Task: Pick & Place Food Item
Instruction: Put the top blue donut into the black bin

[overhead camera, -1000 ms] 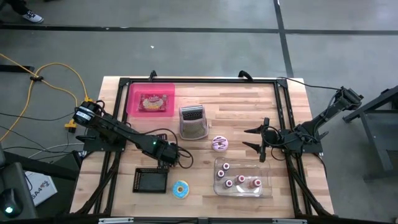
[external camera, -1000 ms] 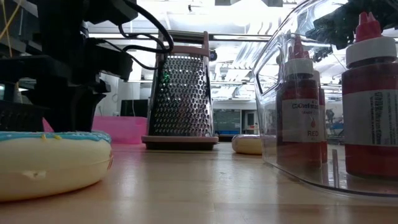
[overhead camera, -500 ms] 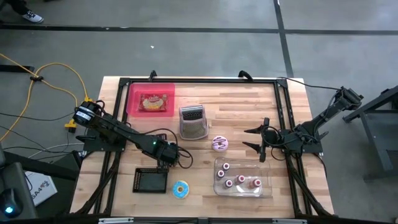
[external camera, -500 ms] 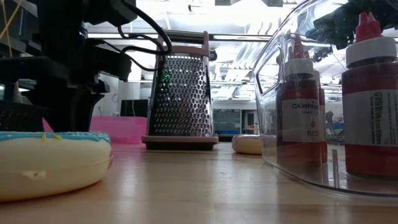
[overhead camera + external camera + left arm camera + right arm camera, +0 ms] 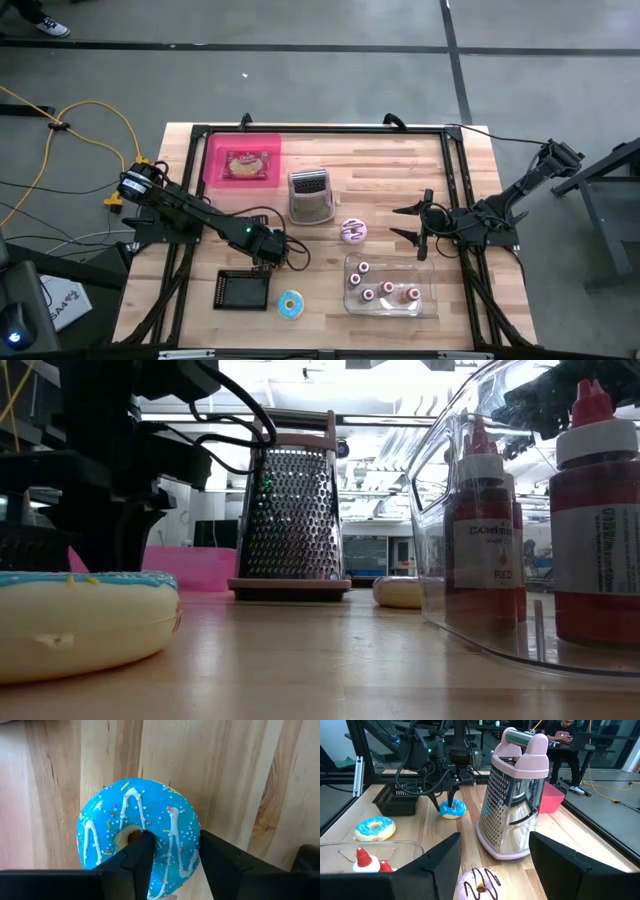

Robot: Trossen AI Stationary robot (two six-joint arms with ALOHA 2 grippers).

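A blue-iced donut with white stripes and sprinkles (image 5: pixel 115 815) lies flat on the wooden table, also seen in the right wrist view (image 5: pixel 453 810). My left gripper (image 5: pixel 172 845) stands over it near the table's front left (image 5: pixel 272 258), shut on its ring. A second blue donut (image 5: pixel 291 305) lies nearer the front edge, close in the low view (image 5: pixel 80 620). A pink-iced donut (image 5: pixel 354 231) lies mid-table. My right gripper (image 5: pixel 403 223) hovers open on the right with nothing between its fingers. My left gripper has the near section of the donut's ring (image 5: pixel 175 837) between its two fingers. One finger (image 5: pixel 142 845) is in the hole, the other (image 5: pixel 212 850) on the outer rim. The fingers come from above, pointing steeply down. The donut rests flat on the table.
A black basket (image 5: pixel 242 290) sits beside my left gripper. A metal grater with a pink frame (image 5: pixel 311 196) stands mid-table. A pink tray with a food pack (image 5: pixel 243 160) is at the far left. A clear bin of red bottles (image 5: pixel 390 283) is at the front right.
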